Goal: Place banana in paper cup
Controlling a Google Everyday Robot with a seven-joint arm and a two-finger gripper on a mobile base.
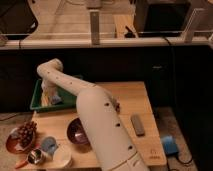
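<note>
Hanging low inside the green rectangular plastic tray (36,96) at the middle left of the frame, the white arm's two-finger gripper (49,93) is sitting at the end of a forearm that is dropping steeply from a raised elbow; whether it is apart or clamped on anything cannot be told. A pale shape just beneath it, which I am taking to be the pale yellow curved banana (46,101), is lying in the tray; the step in hand is looking like the pick-up, with the placing not yet done.

The plain white round paper cup (62,158) is waiting at the lower left of the wooden table (125,100), well apart from the tray. Doing this well is probably meaning a grasp across the fruit's middle and a straight lift over the tray's near wall; the long fruit is likely needing to go in end first.

Room is looking tight around the target: a light-blue cup (48,145) and a small shiny metal cup (35,156) are crowding its left, a purple bowl (76,131) is sitting just beside it at the upper right, and dark red grapes (26,131) are resting further left; the cup is also standing near the table's front edge.
</note>
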